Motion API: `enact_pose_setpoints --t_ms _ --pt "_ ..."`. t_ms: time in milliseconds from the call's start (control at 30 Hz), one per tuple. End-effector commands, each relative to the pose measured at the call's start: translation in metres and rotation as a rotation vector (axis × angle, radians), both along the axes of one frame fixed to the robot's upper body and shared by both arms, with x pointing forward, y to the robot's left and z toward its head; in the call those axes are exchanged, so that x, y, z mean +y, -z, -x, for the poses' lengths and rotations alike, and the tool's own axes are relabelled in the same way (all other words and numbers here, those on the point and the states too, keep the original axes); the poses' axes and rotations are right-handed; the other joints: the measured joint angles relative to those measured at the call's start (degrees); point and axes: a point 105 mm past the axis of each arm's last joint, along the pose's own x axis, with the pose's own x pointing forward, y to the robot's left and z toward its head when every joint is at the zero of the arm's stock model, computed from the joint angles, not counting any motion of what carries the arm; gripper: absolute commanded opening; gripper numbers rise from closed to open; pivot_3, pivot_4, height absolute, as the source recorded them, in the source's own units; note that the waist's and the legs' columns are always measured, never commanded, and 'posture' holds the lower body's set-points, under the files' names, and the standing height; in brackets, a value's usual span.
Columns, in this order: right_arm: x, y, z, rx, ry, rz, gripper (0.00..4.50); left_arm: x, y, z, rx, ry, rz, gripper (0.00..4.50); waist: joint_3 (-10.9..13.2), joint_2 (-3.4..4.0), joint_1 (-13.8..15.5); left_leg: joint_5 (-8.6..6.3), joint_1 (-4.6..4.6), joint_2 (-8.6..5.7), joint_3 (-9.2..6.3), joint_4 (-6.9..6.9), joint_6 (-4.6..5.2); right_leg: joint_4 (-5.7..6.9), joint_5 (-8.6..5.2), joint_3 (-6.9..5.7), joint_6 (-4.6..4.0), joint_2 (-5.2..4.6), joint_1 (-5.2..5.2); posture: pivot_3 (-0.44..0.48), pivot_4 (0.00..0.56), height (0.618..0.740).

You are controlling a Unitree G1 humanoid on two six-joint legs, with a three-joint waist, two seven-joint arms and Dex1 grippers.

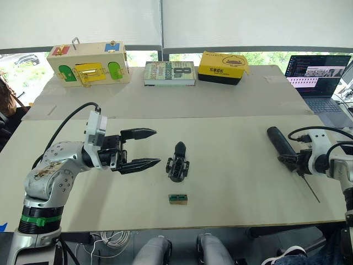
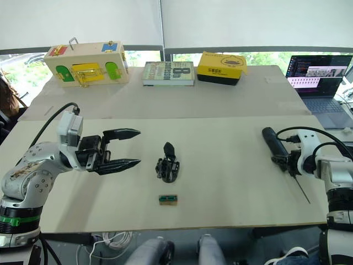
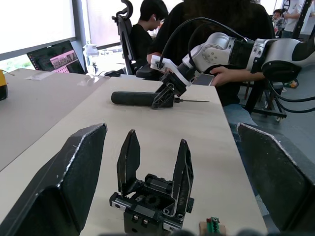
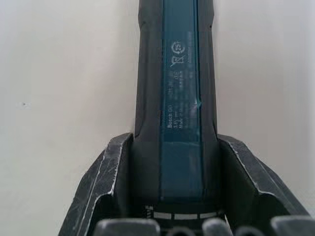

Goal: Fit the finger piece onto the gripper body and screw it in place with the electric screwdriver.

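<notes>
The gripper body (image 1: 177, 167) lies at the middle of the table. A dark tapered finger piece (image 1: 180, 148) sits at its far side and another at its near side, both pointing up. In the left wrist view two tapered pieces rise side by side from the gripper body (image 3: 150, 206). My left gripper (image 1: 158, 146) hangs open just left of it, fingers pointing toward it, holding nothing. At the right, the electric screwdriver (image 1: 279, 141) lies on the table with its thin bit (image 1: 313, 192) toward the near edge. My right gripper (image 1: 291, 159) is shut on it, one finger on each side of its barrel (image 4: 179, 88).
A small green-topped tan block (image 1: 177, 199) lies near the front edge, below the gripper body. Along the back stand a wooden latch box (image 1: 88, 65), a book (image 1: 170, 73), a yellow box (image 1: 222, 67) and an open laptop (image 1: 317, 74). People (image 3: 226, 19) sit beyond the table's right end.
</notes>
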Motion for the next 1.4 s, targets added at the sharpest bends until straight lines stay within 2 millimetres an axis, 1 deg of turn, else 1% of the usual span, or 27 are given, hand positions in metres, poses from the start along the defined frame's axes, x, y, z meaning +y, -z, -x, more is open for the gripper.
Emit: enact_pose_setpoints --t_ms 33,67,100,133,167,200,233,300,333,400,533,567,733,900,1033,1100,1167,1233,1267,1400 --pt "0.011 -0.058 0.000 -0.212 -0.114 0.028 1.99 0.000 -0.007 0.007 -0.075 0.014 -0.023 4.50 0.03 0.08 0.03 0.00 0.00 0.00 0.00 0.00 0.00 0.02 0.00 0.00 0.00 0.00 -0.01 0.000 0.150 0.740" --pt "0.021 -0.069 0.005 -0.230 -0.170 0.038 1.99 0.001 -0.007 0.008 -0.069 0.015 -0.028 4.50 0.08 0.24 0.06 0.00 -0.01 0.00 0.00 0.00 0.00 0.05 0.00 0.01 0.00 0.00 -0.04 0.000 0.150 0.740" --pt "0.028 -0.074 0.009 -0.235 -0.204 0.044 1.99 0.001 -0.006 0.008 -0.063 0.017 -0.030 4.50 0.15 0.38 0.04 0.00 -0.03 -0.01 0.00 0.00 0.01 0.06 0.00 0.02 0.00 0.00 -0.08 0.000 0.150 0.740" --pt "0.040 -0.077 0.015 -0.227 -0.252 0.047 1.99 0.003 -0.005 0.009 -0.052 0.017 -0.034 4.50 0.21 0.52 -0.04 0.00 -0.08 -0.01 0.00 0.00 0.01 0.07 0.00 0.02 0.00 0.00 -0.13 0.000 0.150 0.740" --pt "0.048 -0.078 0.021 -0.219 -0.281 0.048 1.99 0.004 -0.005 0.009 -0.045 0.017 -0.037 4.50 0.20 0.56 -0.11 0.00 -0.16 -0.01 0.01 0.00 0.01 0.10 0.01 0.04 0.00 0.01 -0.25 0.000 0.150 0.740" --pt "0.064 -0.079 0.030 -0.204 -0.331 0.042 1.99 0.008 -0.002 0.007 -0.030 -0.014 -0.052 4.50 0.20 0.55 -0.21 0.00 -0.23 0.00 0.01 0.00 0.00 0.14 0.01 0.04 0.00 0.01 -0.35 0.000 0.150 0.740" --pt "0.074 -0.078 0.037 -0.190 -0.365 0.039 1.99 0.010 0.001 0.005 -0.019 -0.037 -0.064 4.50 0.20 0.56 -0.15 0.01 -0.23 0.05 0.01 0.00 -0.02 0.14 0.02 0.04 -0.01 0.06 -0.37 0.000 0.150 0.740" --pt "0.101 -0.071 0.054 -0.164 -0.438 0.037 1.99 0.018 0.009 0.005 -0.004 -0.066 -0.091 4.50 0.20 0.55 -0.11 0.00 -0.26 0.13 -0.01 0.00 -0.04 0.12 0.01 0.04 -0.02 0.07 -0.39 0.000 0.150 0.740" --pt "0.110 -0.065 0.061 -0.154 -0.467 0.049 1.99 0.021 0.011 0.006 -0.001 -0.077 -0.092 4.50 0.20 0.55 -0.07 0.00 -0.26 0.15 -0.01 0.00 -0.05 0.12 0.01 0.05 -0.02 0.08 -0.38 0.000 0.150 0.740" --pt "0.122 -0.053 0.072 -0.130 -0.500 0.063 1.99 0.027 0.016 0.008 0.001 -0.096 -0.091 4.50 0.21 0.53 0.15 0.00 -0.27 0.14 -0.01 0.00 -0.04 0.06 0.01 0.05 -0.02 0.05 -0.35 0.000 0.150 0.740" --pt "0.125 -0.035 0.075 -0.109 -0.470 0.044 1.99 0.033 0.027 0.011 0.021 -0.111 -0.107 4.50 0.23 0.50 0.37 -0.02 -0.28 -0.07 0.01 0.05 -0.02 -0.01 0.08 0.02 0.12 -0.10 -0.26 0.000 0.150 0.740" --pt "0.125 -0.032 0.074 -0.113 -0.474 0.061 1.99 0.034 0.029 0.012 0.025 -0.110 -0.112 4.50 0.24 0.51 0.50 -0.18 -0.28 -0.14 0.04 0.05 -0.34 -0.02 0.12 0.02 0.18 -0.17 -0.25 0.000 0.150 0.740" --pt "0.131 -0.015 0.076 -0.105 -0.517 0.068 1.99 0.033 0.033 0.009 0.011 -0.129 -0.117 4.50 0.25 0.44 0.53 -0.17 -0.19 -0.12 0.08 0.15 -0.39 -0.08 0.12 -0.02 0.37 -0.18 -0.07 0.000 0.150 0.740" --pt "0.130 -0.006 0.074 -0.090 -0.516 0.061 1.99 0.032 0.034 0.010 0.002 -0.119 -0.119 4.50 0.25 0.44 0.17 -0.14 -0.22 -0.11 0.08 0.15 -0.43 -0.02 0.17 0.00 0.26 -0.15 -0.17 0.000 0.150 0.740" --pt "0.127 -0.005 0.072 -0.086 -0.506 0.037 1.99 0.031 0.031 0.008 -0.023 -0.123 -0.113 4.50 0.25 0.44 0.14 -0.14 -0.21 -0.12 0.08 0.15 -0.43 -0.02 0.17 0.01 0.26 -0.15 -0.15 0.000 0.150 0.740" --pt "0.127 -0.004 0.073 -0.072 -0.511 0.027 3.01 0.029 0.029 0.007 -0.027 -0.121 -0.110 4.50 0.25 0.44 0.15 -0.14 -0.21 -0.11 0.08 0.15 -0.43 -0.01 0.17 0.00 0.26 -0.14 -0.16 0.000 0.150 0.740" --pt "0.127 -0.004 0.072 -0.071 -0.521 0.028 3.71 0.028 0.029 0.006 -0.028 -0.118 -0.111 4.50 0.24 0.43 0.12 -0.14 -0.19 -0.11 0.08 0.15 -0.43 -0.02 0.17 0.00 0.26 -0.14 -0.13 0.000 0.150 0.740" --pt "0.130 -0.010 0.073 -0.081 -0.542 0.026 4.35 0.028 0.029 0.006 -0.027 -0.117 -0.115 4.50 0.24 0.43 0.11 -0.14 -0.14 -0.11 0.08 0.15 -0.43 -0.02 0.17 0.00 0.26 -0.13 -0.07 0.000 0.150 0.740" --pt "0.129 -0.014 0.072 -0.096 -0.543 0.031 4.43 0.029 0.030 0.006 -0.025 -0.118 -0.117 4.50 0.24 0.43 0.12 -0.14 -0.14 -0.10 0.08 0.15 -0.43 -0.03 0.17 0.00 0.26 -0.13 -0.08 0.000 0.150 0.740" --pt "0.128 -0.031 0.073 -0.123 -0.573 0.046 4.43 0.030 0.032 0.007 -0.015 -0.120 -0.121 4.50 0.24 0.43 0.14 -0.14 -0.14 -0.11 0.08 0.15 -0.43 -0.02 0.17 0.00 0.26 -0.13 -0.08 0.000 0.150 0.740"
